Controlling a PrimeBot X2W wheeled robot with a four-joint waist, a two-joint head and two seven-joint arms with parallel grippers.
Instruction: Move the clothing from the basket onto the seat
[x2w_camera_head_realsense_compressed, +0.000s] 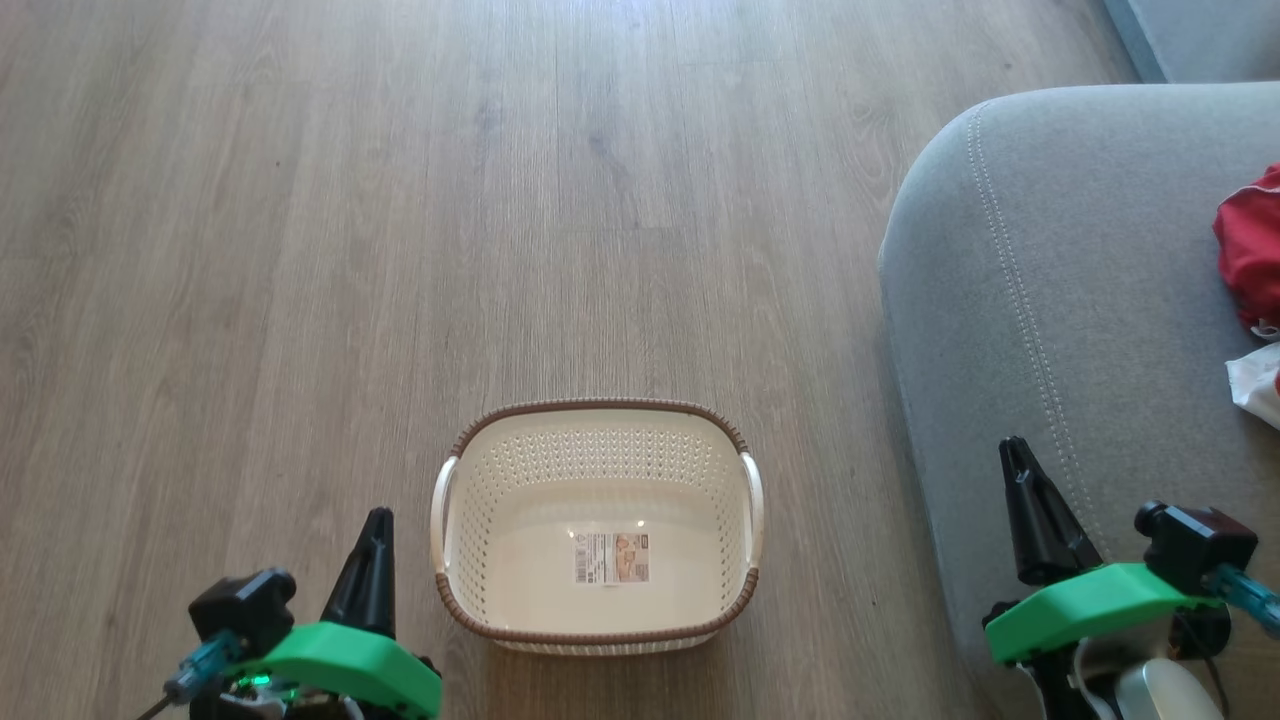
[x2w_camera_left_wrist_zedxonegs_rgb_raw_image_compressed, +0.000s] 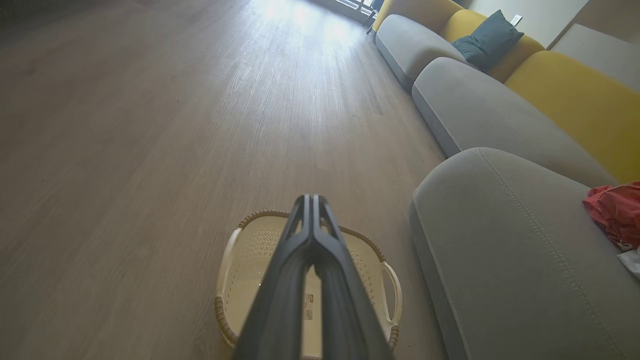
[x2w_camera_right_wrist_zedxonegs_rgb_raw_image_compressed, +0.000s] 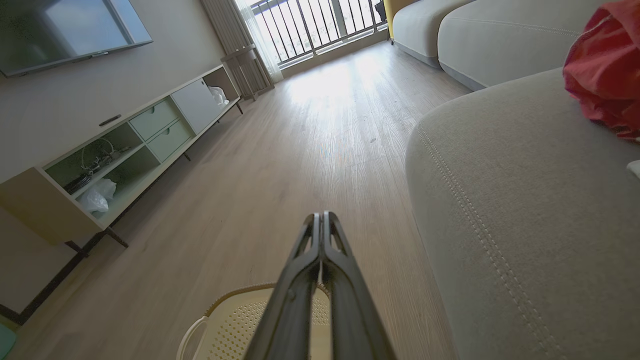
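The cream basket (x2w_camera_head_realsense_compressed: 597, 455) with a brown rim stands on the wooden floor, holding nothing but a label sticker (x2w_camera_head_realsense_compressed: 611, 557). Red clothing (x2w_camera_head_realsense_compressed: 1250, 250) with a bit of white fabric lies bunched on the grey seat (x2w_camera_head_realsense_compressed: 1050, 300) at the right edge. My left gripper (x2w_camera_head_realsense_compressed: 378, 518) is shut with nothing in it, low left of the basket. My right gripper (x2w_camera_head_realsense_compressed: 1014, 447) is shut and holds nothing, over the seat's front corner. The left wrist view has the shut fingers (x2w_camera_left_wrist_zedxonegs_rgb_raw_image_compressed: 311, 200) above the basket (x2w_camera_left_wrist_zedxonegs_rgb_raw_image_compressed: 240, 250), with the clothing (x2w_camera_left_wrist_zedxonegs_rgb_raw_image_compressed: 615, 212) on the seat (x2w_camera_left_wrist_zedxonegs_rgb_raw_image_compressed: 500, 240). In the right wrist view the clothing (x2w_camera_right_wrist_zedxonegs_rgb_raw_image_compressed: 605, 70) is at the upper right.
More grey and yellow sofa sections (x2w_camera_left_wrist_zedxonegs_rgb_raw_image_compressed: 475, 100) with a dark cushion (x2w_camera_left_wrist_zedxonegs_rgb_raw_image_compressed: 487, 37) run along the far right. A low TV cabinet (x2w_camera_right_wrist_zedxonegs_rgb_raw_image_compressed: 115, 150) with open shelves lines the opposite wall under a screen (x2w_camera_right_wrist_zedxonegs_rgb_raw_image_compressed: 65, 30). Wide wooden floor (x2w_camera_head_realsense_compressed: 350, 250) lies between.
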